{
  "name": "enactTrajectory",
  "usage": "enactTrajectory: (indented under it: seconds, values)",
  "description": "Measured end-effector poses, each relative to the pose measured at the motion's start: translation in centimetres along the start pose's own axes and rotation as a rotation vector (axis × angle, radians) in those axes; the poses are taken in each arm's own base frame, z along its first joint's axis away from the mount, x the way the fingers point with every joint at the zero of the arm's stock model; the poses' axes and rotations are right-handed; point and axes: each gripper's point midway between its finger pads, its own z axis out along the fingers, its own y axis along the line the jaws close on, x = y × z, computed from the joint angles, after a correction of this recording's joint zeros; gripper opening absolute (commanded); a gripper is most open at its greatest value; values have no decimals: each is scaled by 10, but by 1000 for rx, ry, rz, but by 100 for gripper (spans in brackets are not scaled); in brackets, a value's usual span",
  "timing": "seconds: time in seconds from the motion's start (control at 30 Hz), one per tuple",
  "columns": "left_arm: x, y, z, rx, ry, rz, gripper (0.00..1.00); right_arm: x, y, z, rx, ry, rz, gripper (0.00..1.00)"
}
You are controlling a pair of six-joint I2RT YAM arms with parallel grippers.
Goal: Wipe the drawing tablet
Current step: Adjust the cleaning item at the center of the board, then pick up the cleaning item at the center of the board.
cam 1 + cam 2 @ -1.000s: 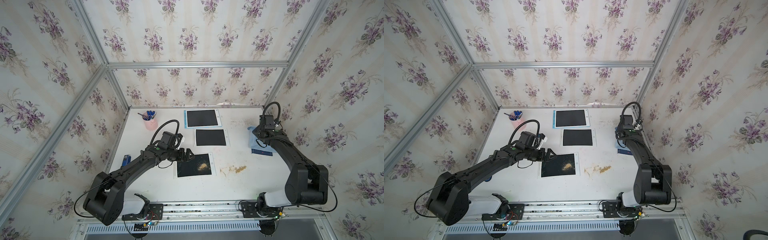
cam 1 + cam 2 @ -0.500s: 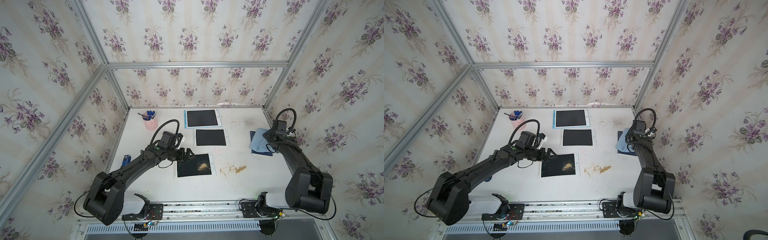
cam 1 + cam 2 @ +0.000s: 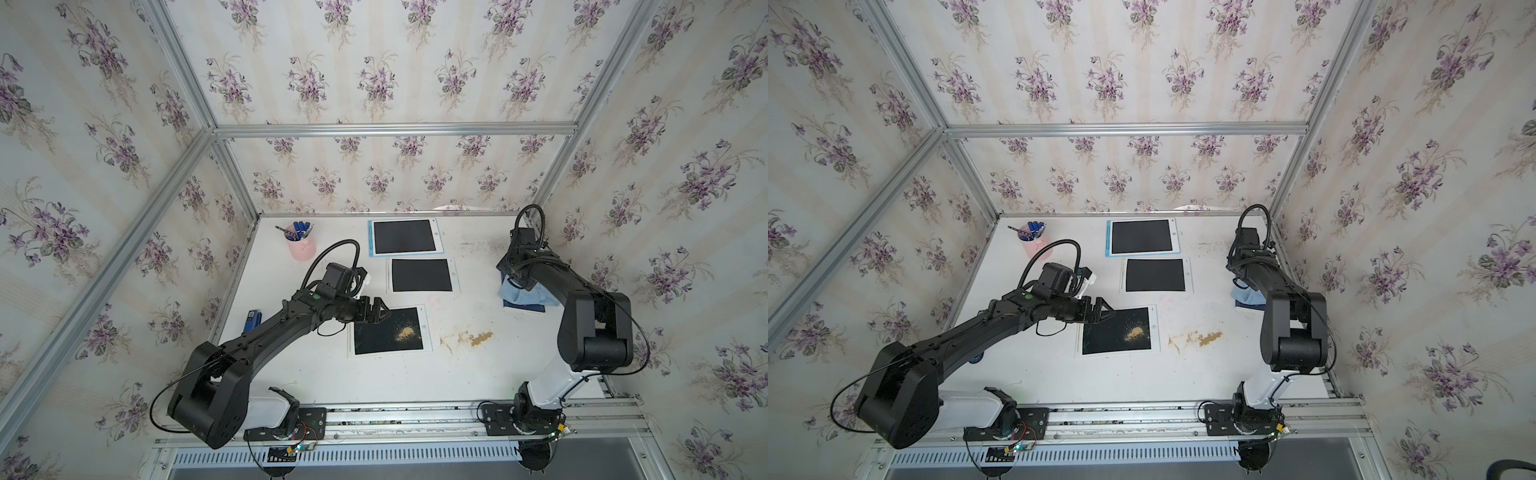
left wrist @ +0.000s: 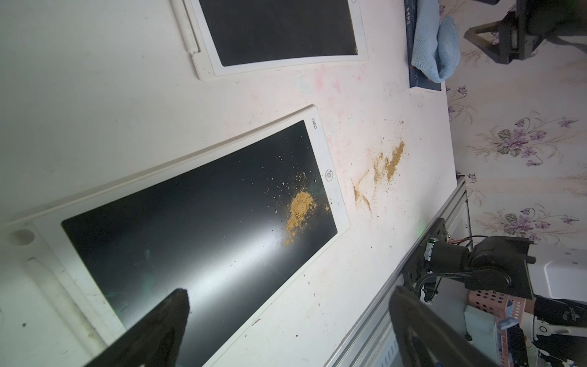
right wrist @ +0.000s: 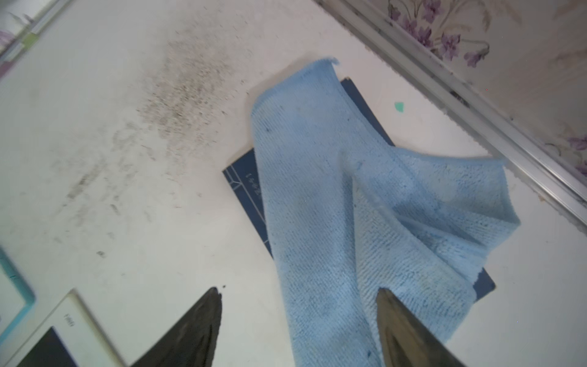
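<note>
Over the blue cloth, the right gripper has just opened and holds nothing. The left gripper hangs open at the powder-dusted drawing tablet. Wiping likely awaits a fresh grasp.

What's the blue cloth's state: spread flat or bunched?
Bunched: blue cloth lies in loose folds on a dark blue booklet, under the open right tool.

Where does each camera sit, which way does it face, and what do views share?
Top views: high above the front rail, looking down on the table; both arms show whole.
Left wrist: on the left arm, looking across the powdered tablet; open left gripper tips show.
Right wrist: on the right arm, looking down at the blue cloth; right gripper tips show.
Shared: cloth appears in all.
</note>
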Motion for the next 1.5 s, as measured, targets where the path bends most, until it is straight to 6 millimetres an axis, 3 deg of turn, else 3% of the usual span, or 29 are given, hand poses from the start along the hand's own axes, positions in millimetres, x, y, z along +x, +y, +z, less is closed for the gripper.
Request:
enactTrajectory:
  seconds: [0.13,0.33,0.47,0.73,1.1,1.23,1.5]
  values:
    - [1,-1,-1,4,-1,8,100,10,-17,11,65,46,16,78]
    - [-3,-4,-2,11,-6,24,100,12,-32,14,115,55,26,79]
    - [-6,-4,1,14,3,29,100,16,-39,27,149,80,25,79]
    - [-7,-5,4,20,10,28,100,16,-37,48,174,105,10,75]
    - [-14,-2,15,34,1,4,100,19,-34,54,145,106,-19,67]
    - [-19,-3,17,33,-1,-3,100,22,-33,56,130,102,-28,62]
    - [-27,-3,11,27,-28,13,100,25,-26,61,92,113,-46,33]
